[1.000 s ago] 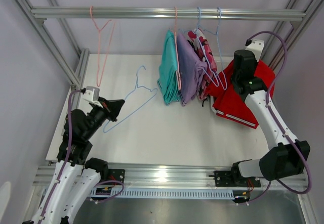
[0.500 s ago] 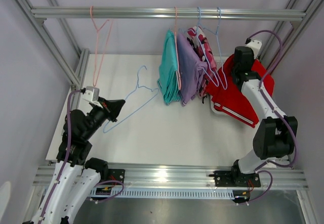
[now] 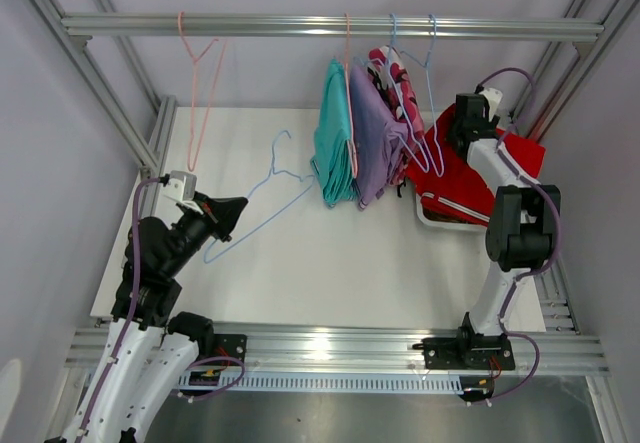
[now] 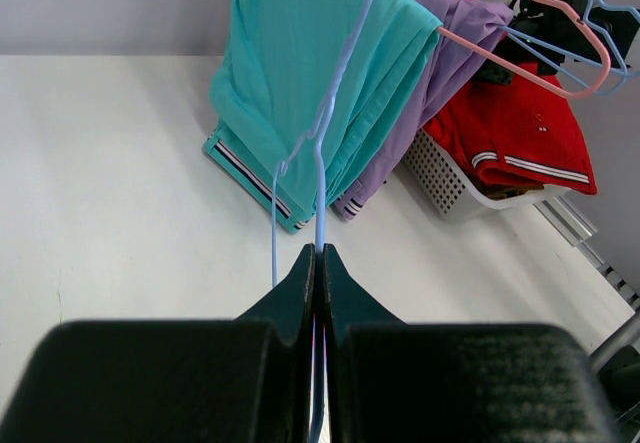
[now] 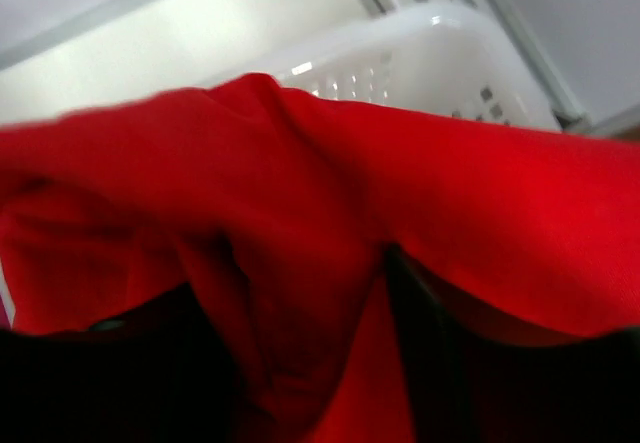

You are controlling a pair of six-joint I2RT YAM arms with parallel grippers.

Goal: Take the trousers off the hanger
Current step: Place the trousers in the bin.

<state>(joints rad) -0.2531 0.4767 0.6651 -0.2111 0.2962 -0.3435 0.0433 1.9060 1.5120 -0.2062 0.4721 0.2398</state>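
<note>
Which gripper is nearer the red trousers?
Right. The right gripper is down against the red trousers over the basket; the left gripper is far across the table, clamped on a blue hanger.

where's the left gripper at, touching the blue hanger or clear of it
Touching. The left wrist view shows the left gripper shut on the blue hanger, whose thin wire runs up from between the pressed-together fingertips.

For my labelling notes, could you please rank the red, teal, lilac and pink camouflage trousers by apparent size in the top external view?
1. red trousers
2. teal trousers and lilac trousers: too alike to rank
3. pink camouflage trousers: least showing, mostly hidden behind the lilac pair
</note>
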